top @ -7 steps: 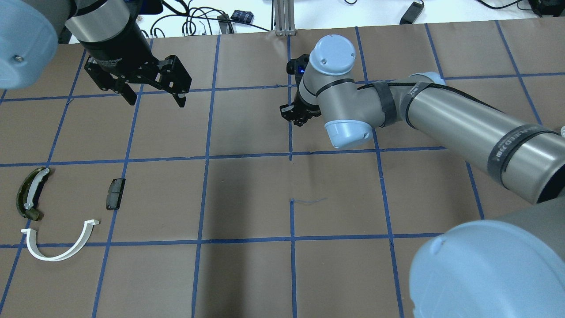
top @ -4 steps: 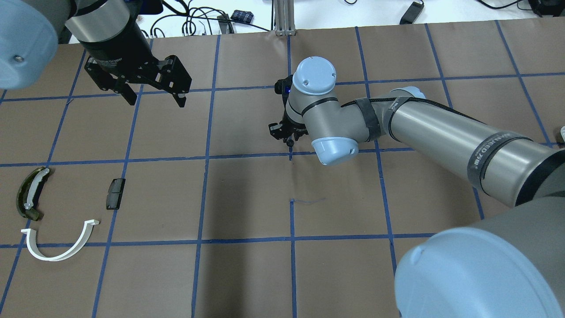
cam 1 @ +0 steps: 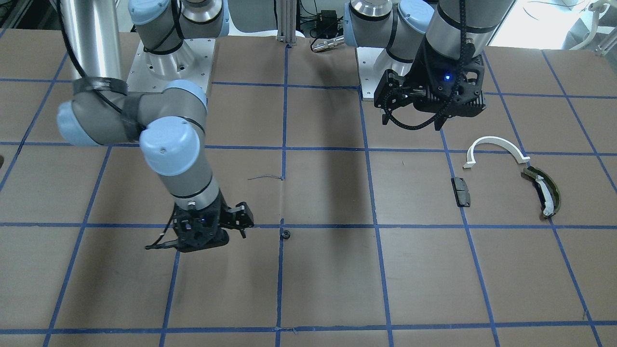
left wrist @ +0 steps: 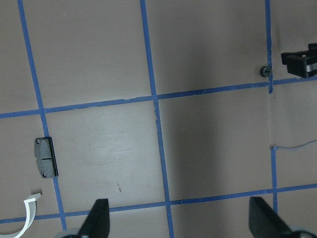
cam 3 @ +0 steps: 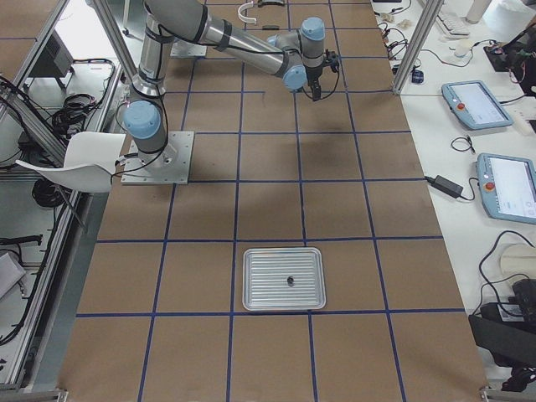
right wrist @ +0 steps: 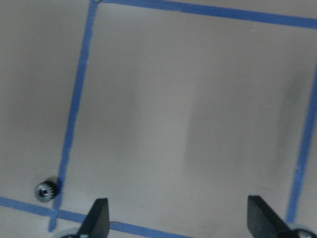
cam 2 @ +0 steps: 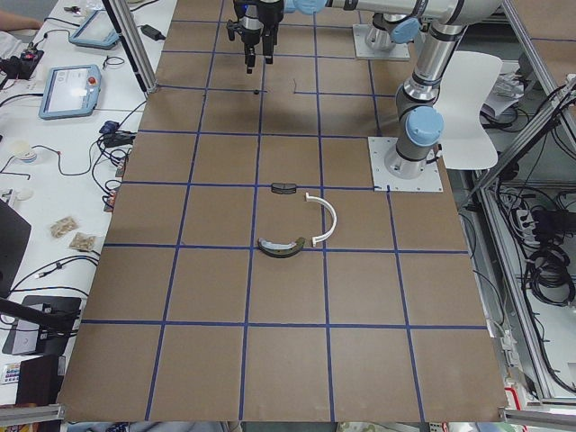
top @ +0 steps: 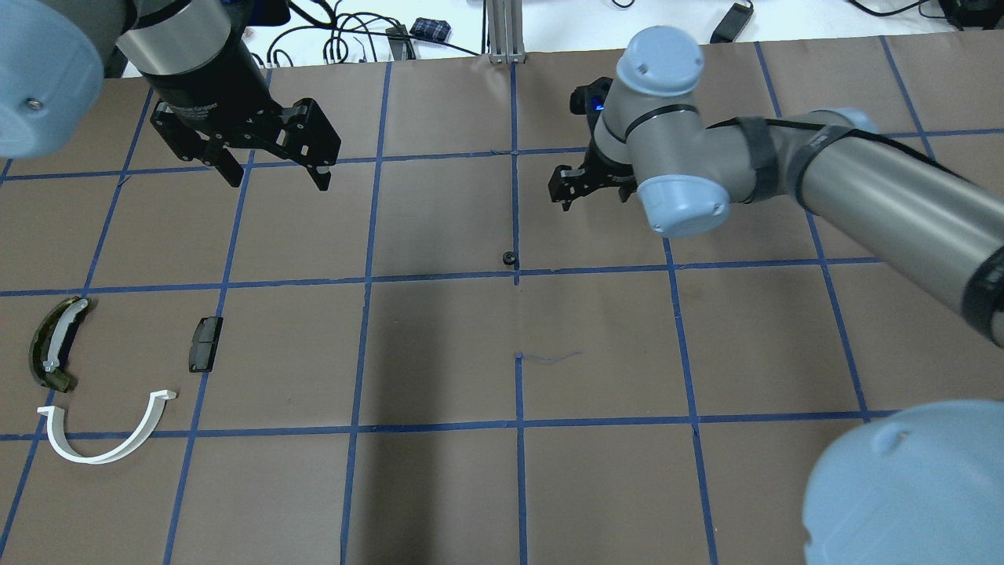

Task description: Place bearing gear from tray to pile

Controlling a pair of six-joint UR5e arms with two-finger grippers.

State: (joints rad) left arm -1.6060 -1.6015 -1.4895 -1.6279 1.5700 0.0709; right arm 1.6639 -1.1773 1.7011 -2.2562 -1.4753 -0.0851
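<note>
Because the desk [top: 439, 502], ringed by cables [top: 345, 31] and tablets [cam 3: 477, 105], is blue-taped brown paper, nothing would stop a roll; the left fingers [top: 278, 180], wide open and empty, should probably straddle squarely and close gently. The right fingers [right wrist: 181, 220] hover likewise spread, holding nothing. The pile [top: 205, 344] lies well apart from both; the bearing gear [top: 509, 256] sits near the right ones.
</note>
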